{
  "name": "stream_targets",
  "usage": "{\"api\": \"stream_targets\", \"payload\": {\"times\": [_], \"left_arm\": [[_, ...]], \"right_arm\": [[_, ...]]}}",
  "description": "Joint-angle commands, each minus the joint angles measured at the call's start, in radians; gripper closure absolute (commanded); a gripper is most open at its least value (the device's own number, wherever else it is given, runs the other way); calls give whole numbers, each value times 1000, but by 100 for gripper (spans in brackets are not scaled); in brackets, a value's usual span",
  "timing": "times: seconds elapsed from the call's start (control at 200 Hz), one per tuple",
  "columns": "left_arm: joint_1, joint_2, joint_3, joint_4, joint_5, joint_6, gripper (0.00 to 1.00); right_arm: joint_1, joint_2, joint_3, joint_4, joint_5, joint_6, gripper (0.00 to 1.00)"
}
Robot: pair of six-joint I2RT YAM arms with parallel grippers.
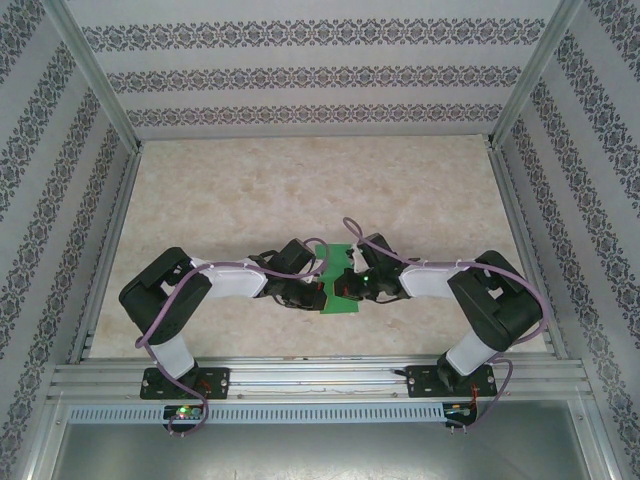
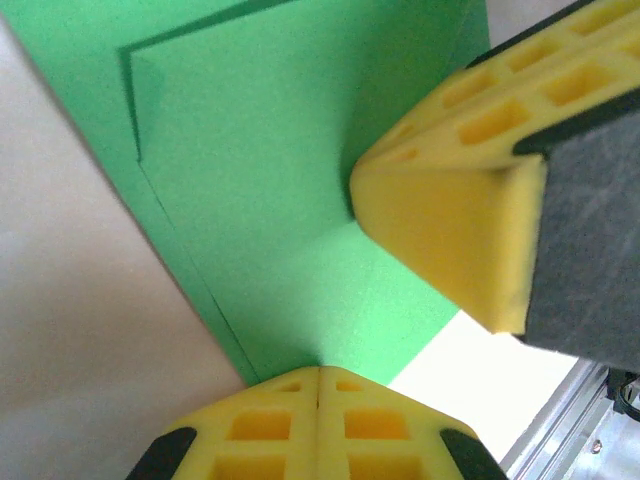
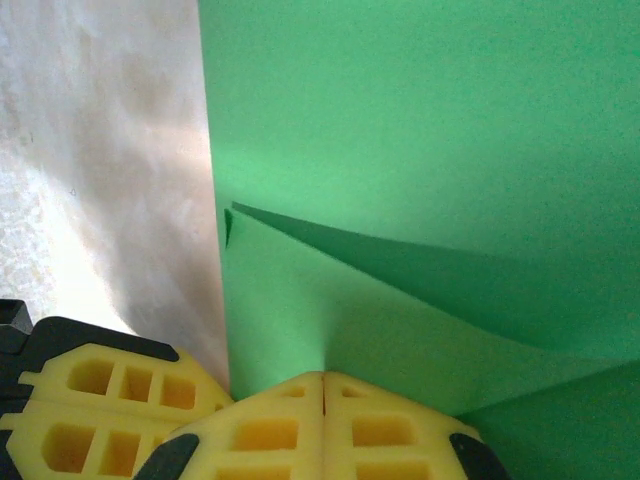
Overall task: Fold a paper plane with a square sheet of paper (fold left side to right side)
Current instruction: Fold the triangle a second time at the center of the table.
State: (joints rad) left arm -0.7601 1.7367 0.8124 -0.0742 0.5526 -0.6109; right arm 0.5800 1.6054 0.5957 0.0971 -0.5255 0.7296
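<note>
The square sheet of paper [image 1: 338,304] is bright green and lies partly folded, in layers, on the table between the two arms. In the left wrist view the paper [image 2: 260,180] shows creased edges. My left gripper [image 2: 320,372] is shut, its tips resting on the paper near its edge. The right gripper's yellow fingers [image 2: 450,230] press on the paper close by. In the right wrist view a folded flap [image 3: 330,300] lies over the sheet [image 3: 420,130]. My right gripper [image 3: 323,377] is shut, tips against that flap. A paper plane is out of view.
The marbled tabletop [image 1: 300,190] stretches behind the arms, enclosed by patterned walls [image 1: 320,70]. An aluminium rail [image 1: 320,380] runs along the near edge and carries both arm bases. The left gripper's fingers [image 3: 100,395] sit just left of the right gripper.
</note>
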Motion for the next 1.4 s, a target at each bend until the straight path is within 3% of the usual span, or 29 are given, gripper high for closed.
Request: {"api": "stream_targets", "payload": {"times": [0.0, 1.074, 1.394], "left_arm": [[-12, 66, -33, -141, -131, -7, 100], [-12, 74, -35, -137, -126, -6, 100], [-12, 66, -38, -134, -129, -4, 100]], "right_arm": [[-42, 24, 15, -43, 53, -41, 100], [-268, 62, 61, -106, -1, -154, 100], [-293, -63, 67, -181, -7, -170, 100]]}}
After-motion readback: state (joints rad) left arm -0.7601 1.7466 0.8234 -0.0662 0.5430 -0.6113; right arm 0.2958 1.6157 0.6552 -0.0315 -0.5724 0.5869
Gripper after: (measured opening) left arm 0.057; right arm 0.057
